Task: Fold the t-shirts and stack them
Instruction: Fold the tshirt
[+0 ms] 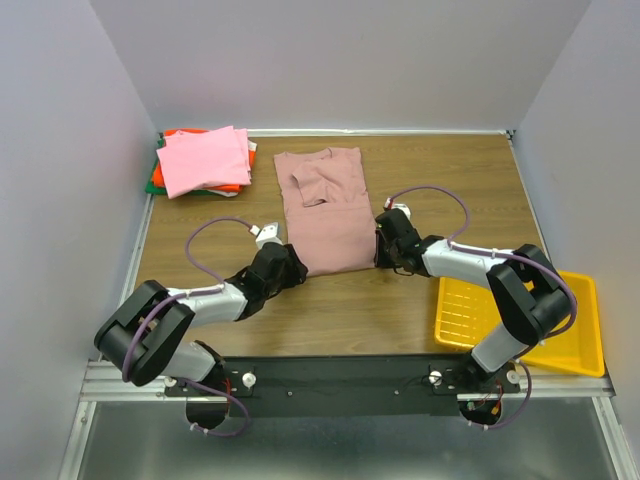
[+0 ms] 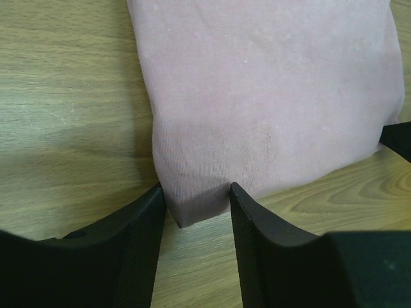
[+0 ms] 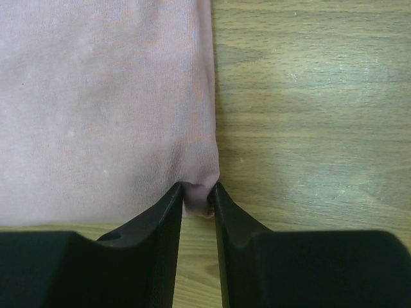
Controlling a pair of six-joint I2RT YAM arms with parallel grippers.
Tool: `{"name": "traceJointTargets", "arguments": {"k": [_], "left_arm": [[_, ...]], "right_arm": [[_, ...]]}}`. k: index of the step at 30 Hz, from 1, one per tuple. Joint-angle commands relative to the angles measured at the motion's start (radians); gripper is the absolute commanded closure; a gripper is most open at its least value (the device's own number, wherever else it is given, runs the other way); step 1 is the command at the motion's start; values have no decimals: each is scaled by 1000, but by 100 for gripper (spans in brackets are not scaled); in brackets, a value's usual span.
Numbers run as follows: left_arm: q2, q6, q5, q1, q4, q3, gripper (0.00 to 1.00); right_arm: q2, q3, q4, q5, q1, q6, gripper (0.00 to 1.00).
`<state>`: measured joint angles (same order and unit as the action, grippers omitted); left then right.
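Observation:
The dusty mauve-pink t-shirt [image 1: 325,215] lies folded lengthwise in a long strip on the wooden table, collar end far. My left gripper [image 1: 297,268] sits at its near left corner. In the left wrist view [image 2: 196,192] its jaws are open and straddle that corner of the cloth [image 2: 270,96], which lies flat between them. My right gripper [image 1: 383,250] is at the near right corner. In the right wrist view [image 3: 198,190] its jaws are still partly open around the shirt's [image 3: 96,109] corner. A stack of folded tees [image 1: 205,160] with bright pink on top lies at the far left.
The yellow plastic tray [image 1: 585,345] stands at the near right table edge, beside the right arm's base. Orange-red and green cloth [image 1: 155,183] peeks from under the pink stack. Grey walls enclose the table on three sides.

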<state>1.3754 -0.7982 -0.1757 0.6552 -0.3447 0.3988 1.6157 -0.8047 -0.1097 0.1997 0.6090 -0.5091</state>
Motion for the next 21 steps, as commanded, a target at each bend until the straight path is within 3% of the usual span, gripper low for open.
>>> {"name": "traceJointTargets", "arguments": {"k": [1,13,21], "left_arm": [[-4,-19,-56,14,116,-9,48],[-87,-47,-100,20,185,3,48],[42,-50,-102,21,177,49,56]], "right_arm": [[38,19,-19,-34,-2,-11,68],[35,30,-19,-40,-2,-9,68],[21,36,-19,-45,-2,-9,68]]}}
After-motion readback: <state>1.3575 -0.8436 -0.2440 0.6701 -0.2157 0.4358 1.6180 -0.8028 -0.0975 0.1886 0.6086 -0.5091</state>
